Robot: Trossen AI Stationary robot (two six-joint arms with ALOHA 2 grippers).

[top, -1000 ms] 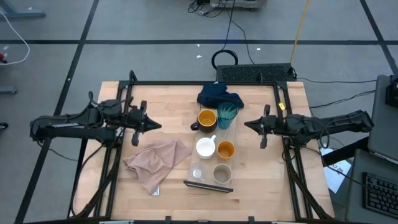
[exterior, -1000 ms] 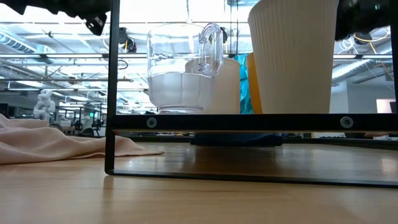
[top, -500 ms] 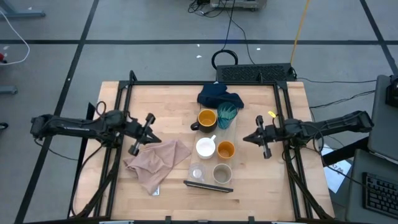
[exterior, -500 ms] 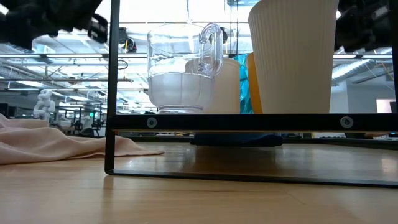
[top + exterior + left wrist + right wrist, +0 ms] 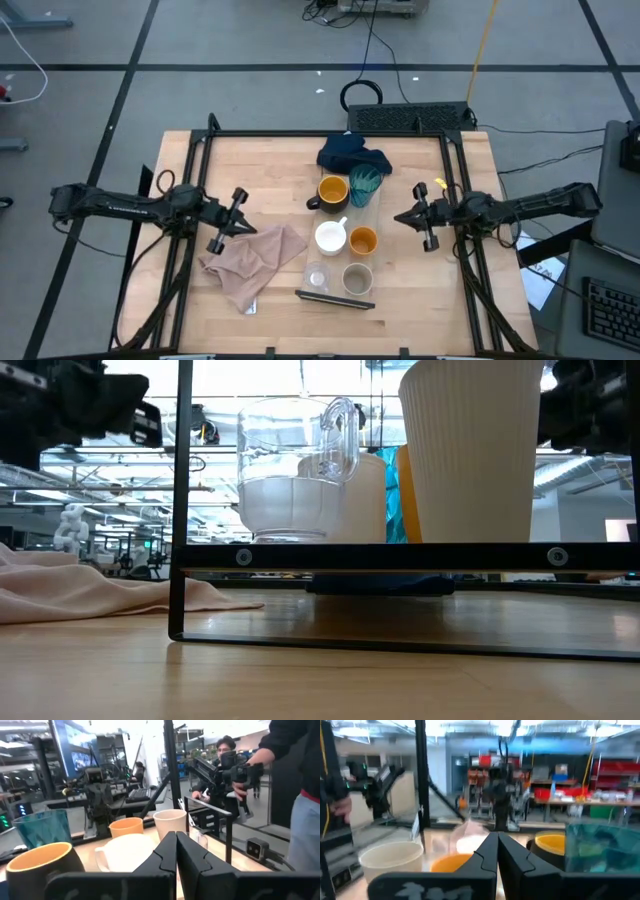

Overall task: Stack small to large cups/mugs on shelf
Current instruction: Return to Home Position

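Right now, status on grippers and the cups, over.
Left gripper shut, empty, left of shelf. Right gripper shut, empty, right of shelf. Six cups on shelf, clear cup at its dark end, teal tumbler opposite. Pink cloth by left gripper.

Low view: beige cup (image 5: 470, 450) cut off by the top edge, rim unseen. Clear cup (image 5: 295, 470) covers most of the white mug (image 5: 372, 495). Orange cup (image 5: 404, 470) and teal tumbler (image 5: 393, 525) show as slivers only.

Left wrist view: left gripper (image 5: 176, 837), fingers pressed together, hides part of the white mug and part of the dark mug (image 5: 40, 860). Person (image 5: 295, 780) cut off by the frame edge.

Right wrist view: blurred throughout. Tumbler cut by the frame edge, clear cup only a pale smear.
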